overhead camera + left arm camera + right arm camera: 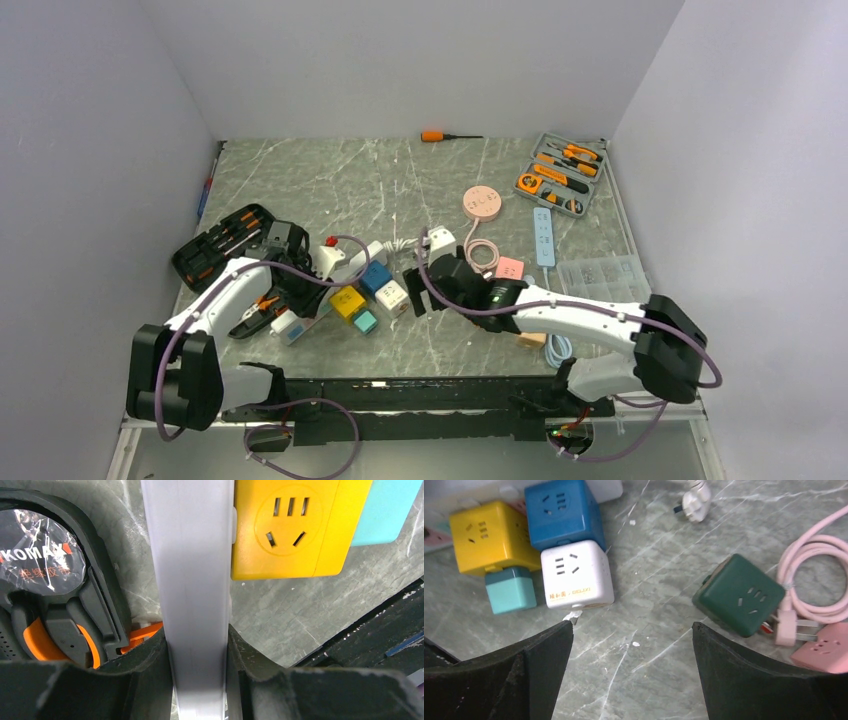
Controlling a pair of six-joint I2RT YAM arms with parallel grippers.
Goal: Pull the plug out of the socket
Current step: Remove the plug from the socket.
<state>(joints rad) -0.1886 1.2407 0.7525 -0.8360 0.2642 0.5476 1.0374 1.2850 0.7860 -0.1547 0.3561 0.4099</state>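
Clamps the left gripper [197, 641] on a pale power strip [192, 570], long axis running bottom to top of the wrist frame, yellow socket cube [295, 530] touching its right side, the join between them out of sight. Holds the right gripper [632, 625] wide open and empty above the marbled grey table [649, 545], plain grey walls [400, 60] around.

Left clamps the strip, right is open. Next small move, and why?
Probably shift the right gripper left onto the yellow cube: it butts against the white strip the left gripper clamps, while the right hangs open over the table.
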